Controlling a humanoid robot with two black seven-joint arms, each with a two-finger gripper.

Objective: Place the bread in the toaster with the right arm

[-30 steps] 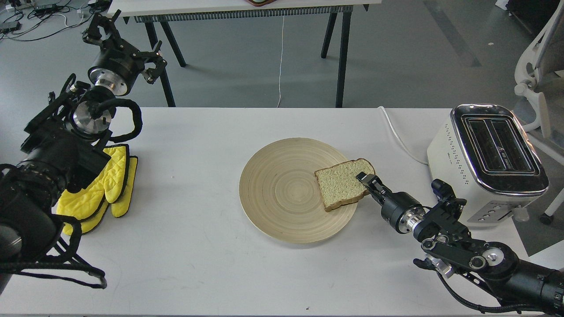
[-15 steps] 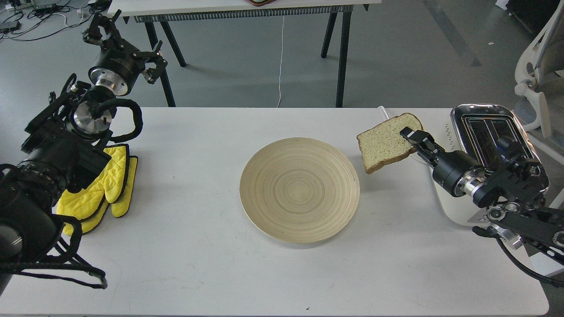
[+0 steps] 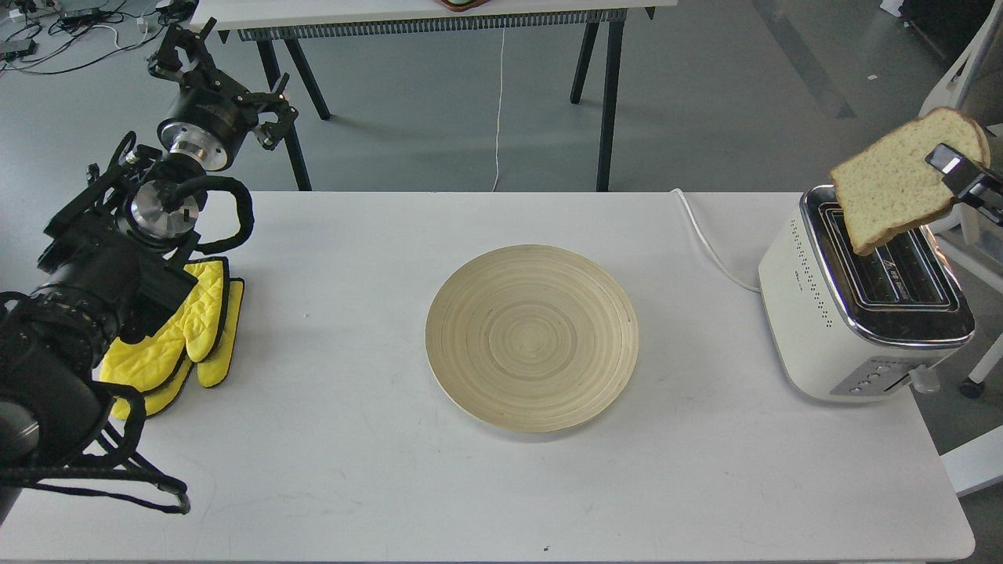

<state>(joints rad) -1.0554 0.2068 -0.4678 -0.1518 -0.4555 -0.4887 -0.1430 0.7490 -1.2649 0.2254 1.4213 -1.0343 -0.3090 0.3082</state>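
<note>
The right gripper [image 3: 957, 174] (only its tip showed at the frame's right edge) pinched the bread slice [image 3: 897, 184] by its crust, holding it tilted above the toaster [image 3: 823, 313] slots. The left gripper [image 3: 188, 59] hung with fingers spread, beyond the yellow oven mitts [image 3: 184, 333].

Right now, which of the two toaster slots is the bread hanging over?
The left slot, nearest the dotted side of the toaster. The bread, held by the right gripper, has its lower corner above it; the right slot lies mostly uncovered.
</note>
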